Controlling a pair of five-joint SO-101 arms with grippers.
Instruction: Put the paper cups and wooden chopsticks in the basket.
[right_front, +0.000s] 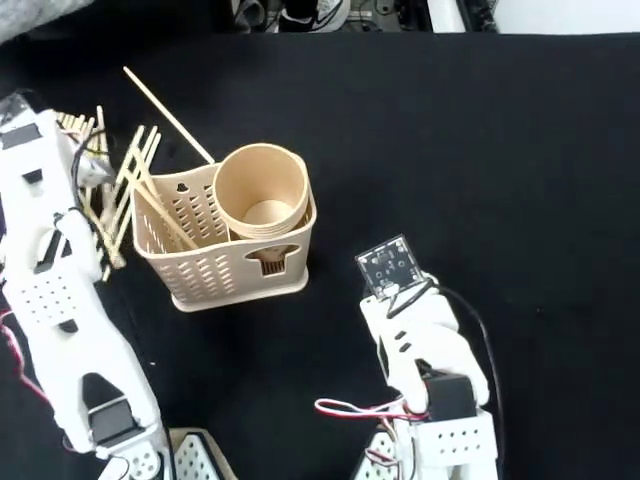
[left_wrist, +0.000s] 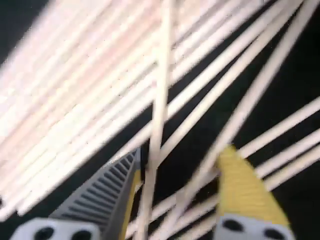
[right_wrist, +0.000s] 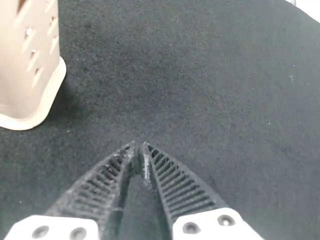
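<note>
Currently: left gripper spread over pale wooden chopsticks at table left edge; right gripper clenched; tan paper cups inside perforated beige basket.

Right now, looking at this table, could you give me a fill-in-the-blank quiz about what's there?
1. The paper cups stand inside the ____.
2. The left gripper, jaws apart, hangs over a pile of wooden ____.
3. The right gripper has its jaws ____, above the bare black cloth.
Missing words: basket; chopsticks; shut.
</note>
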